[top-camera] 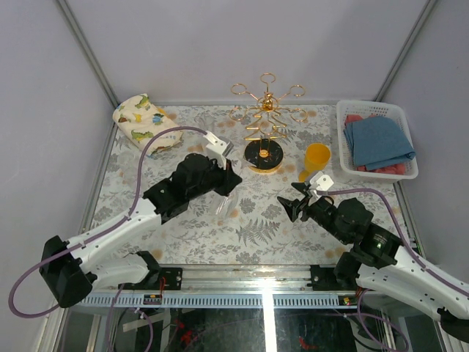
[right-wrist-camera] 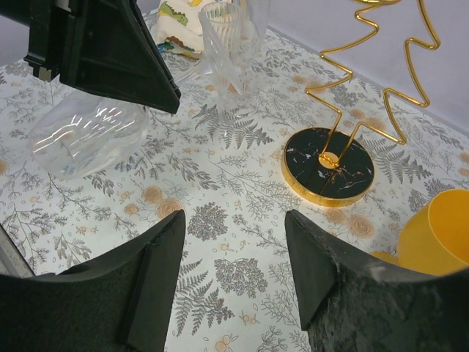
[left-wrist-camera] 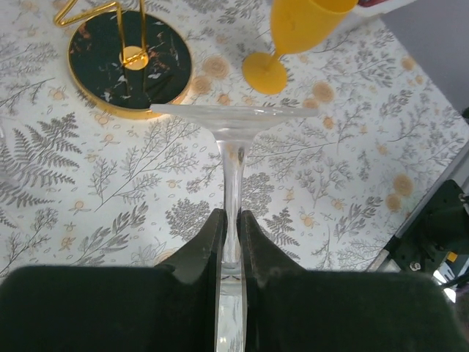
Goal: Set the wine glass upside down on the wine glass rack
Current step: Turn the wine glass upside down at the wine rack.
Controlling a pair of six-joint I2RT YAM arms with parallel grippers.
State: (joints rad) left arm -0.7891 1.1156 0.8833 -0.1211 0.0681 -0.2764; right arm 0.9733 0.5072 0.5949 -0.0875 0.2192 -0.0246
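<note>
The left gripper is clamped on the stem of the clear wine glass. In the left wrist view the round foot is turned away from the fingers, towards the wine glass rack. In the right wrist view the bowl is seen low beneath that gripper; whether it touches the table cannot be told.

The rack is set near the far edge of the table, about midway across, on its black gold-rimmed base. Its ring-ended arms are spread above the base and carry nothing. No strip of bare patterned cloth is seen between the foot of the glass and the base.

A yellow plastic goblet stands upright just to the right of the base, near it but apart. A white basket of folded blue cloths is placed along the right edge. A dinosaur-print cloth lies in the far left corner. A second clear glass is seen upright beyond the left gripper in the right wrist view.

The right gripper is held high over the table, a little right of its middle, its jaws apart with nothing between them. Bare cloth lies between it and the base.
</note>
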